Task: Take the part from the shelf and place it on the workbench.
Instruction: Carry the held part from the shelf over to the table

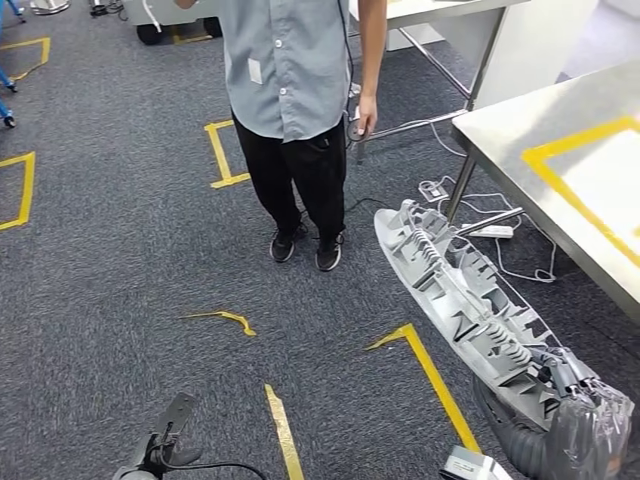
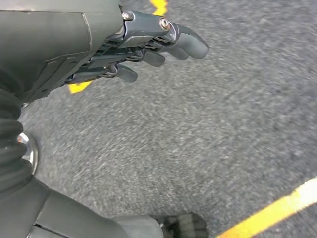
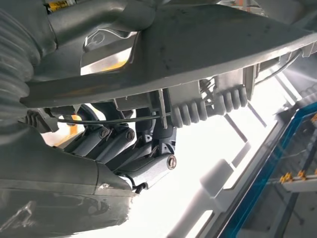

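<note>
A long grey moulded plastic part [image 1: 460, 300] with ribs and springs juts forward and leftward over the carpet, held at its near end by my right hand [image 1: 581, 420] at the lower right. In the right wrist view the same part [image 3: 209, 44] lies across my right hand [image 3: 123, 148], whose dark fingers curl around its ribbed underside. My left hand [image 1: 162, 440] hangs low at the bottom left; in the left wrist view my left hand [image 2: 149, 42] has its fingers stretched out side by side over the carpet, holding nothing. The steel workbench [image 1: 506, 130] stands at the right.
A person [image 1: 290, 90] in a grey shirt and black trousers stands ahead, about a step from the part's far tip. Cables and a power strip [image 1: 490, 232] lie under the workbench. Yellow tape marks [image 1: 430, 375] cross the dark carpet. A white table [image 1: 445, 12] stands behind.
</note>
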{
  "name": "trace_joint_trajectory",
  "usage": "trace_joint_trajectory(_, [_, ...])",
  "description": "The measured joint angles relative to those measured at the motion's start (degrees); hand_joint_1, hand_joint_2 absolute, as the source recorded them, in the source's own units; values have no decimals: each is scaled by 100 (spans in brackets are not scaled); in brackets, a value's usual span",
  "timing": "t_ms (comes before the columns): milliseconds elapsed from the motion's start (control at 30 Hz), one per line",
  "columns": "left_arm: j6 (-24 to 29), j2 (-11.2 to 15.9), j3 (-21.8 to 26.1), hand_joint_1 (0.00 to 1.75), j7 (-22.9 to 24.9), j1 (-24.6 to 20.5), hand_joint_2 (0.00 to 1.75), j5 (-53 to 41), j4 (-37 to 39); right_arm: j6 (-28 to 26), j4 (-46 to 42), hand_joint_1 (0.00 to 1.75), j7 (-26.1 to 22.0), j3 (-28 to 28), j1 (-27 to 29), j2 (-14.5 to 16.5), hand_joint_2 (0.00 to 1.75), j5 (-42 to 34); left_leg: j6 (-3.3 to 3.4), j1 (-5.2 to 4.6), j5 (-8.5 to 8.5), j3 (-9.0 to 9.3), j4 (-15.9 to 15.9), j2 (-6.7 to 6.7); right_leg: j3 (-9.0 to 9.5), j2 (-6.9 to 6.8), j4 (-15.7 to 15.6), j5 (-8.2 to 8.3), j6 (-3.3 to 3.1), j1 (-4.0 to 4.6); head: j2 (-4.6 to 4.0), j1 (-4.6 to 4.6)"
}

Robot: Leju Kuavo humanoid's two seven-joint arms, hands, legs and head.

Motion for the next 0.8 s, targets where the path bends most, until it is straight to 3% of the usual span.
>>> trace_joint_trajectory(67, [-2, -3, 1, 0, -9, 0, 175, 0, 0, 1, 0, 175, 2, 3, -4, 0, 175, -2, 19, 4, 16, 81, -228, -137, -60, 129, -10, 42, 79, -15, 0, 3])
trace_joint_trajectory(100, [-3, -4, 1, 0, -16, -3, 175, 0, 0, 1, 0, 175, 4, 4, 0, 0, 175, -3, 52, -5, 29, 76, -243, -73, -90, 195, -35, 70, 121, -35, 0, 3])
trace_joint_trajectory(133, [-4, -3, 3, 0, -24, -9, 175, -1, -1, 0, 0, 175, 6, 6, 9, 0, 175, -4, 93, -11, 48, 78, -265, -1, -123, 174, -34, 70, 153, -40, 0, 6])
trace_joint_trajectory(200, [-4, 6, 6, 0, -34, -20, 175, -2, -1, 0, 2, 175, 10, 14, 3, 0, 175, -7, 177, -13, 79, 86, -307, 150, -278, -117, 226, -99, 188, -16, 0, 39])
trace_joint_trajectory(267, [-11, 19, 11, 0, -37, -7, 175, -3, -1, 0, 6, 175, 11, 25, -17, 0, 175, -10, 222, -41, 73, 91, -310, 302, -586, -475, 923, -463, 200, 7, 0, 66])
trace_joint_trajectory(300, [-15, 23, 13, 0, -37, 5, 175, -4, -1, 1, 11, 175, 14, 30, -22, 0, 175, -11, 232, -56, 66, 92, -308, 385, -741, -545, 1281, -610, 206, 7, 0, 66])
trace_joint_trajectory(367, [-20, 25, 14, 0, -37, 14, 175, -10, -1, 1, 24, 175, 22, 34, -22, 0, 175, -13, 238, -70, 53, 100, -305, 542, -824, -584, 1526, -635, 207, 8, 0, 67])
trace_joint_trajectory(433, [-22, 25, 14, 0, -38, 10, 175, -16, -1, 1, 32, 175, 27, 35, -21, 0, 175, -13, 219, -72, 27, 133, -303, 681, -443, -682, 892, -317, 194, 13, 0, 67])
trace_joint_trajectory(500, [-25, 28, 14, 0, -46, 7, 175, -17, -1, 0, 38, 175, 27, 40, -32, 0, 175, -15, 176, -87, -9, 171, -297, 801, -27, -897, 180, -121, 148, 52, 0, 66])
trace_joint_trajectory(567, [-28, 32, 14, 0, -58, 5, 175, -17, -1, -1, 45, 175, 30, 47, -49, 0, 175, -19, 128, -107, -30, 190, -286, 893, 77, -958, 2, -130, 85, 89, 0, 57])
trace_joint_trajectory(633, [-31, 32, 14, 0, -64, -3, 175, -17, -1, -1, 48, 175, 36, 47, -51, -2, 175, -31, 70, -106, -42, 203, -286, 977, 64, -834, 2, -107, 21, 85, 0, 55])
trace_joint_trajectory(700, [-32, 36, 14, 0, -69, -17, 175, -19, -1, -1, 48, 175, 43, 45, -52, -4, 175, -58, 3, -89, -163, 163, -160, 832, 59, -718, -17, -86, -37, 56, 0, 50])
trace_joint_trajectory(733, [-34, 37, 14, 0, -71, -19, 175, -20, -1, -1, 48, 175, 44, 48, -59, -4, 175, -72, -23, -79, -313, 66, 73, 688, 63, -659, -28, -74, -62, 35, 0, 39])
trace_joint_trajectory(800, [-39, 36, 14, 0, -74, -5, 175, -21, -1, -2, 48, 175, 45, 52, -70, -4, 175, -84, -47, -68, -691, -294, 856, 450, 55, -529, -28, -67, -84, 21, 0, 24])
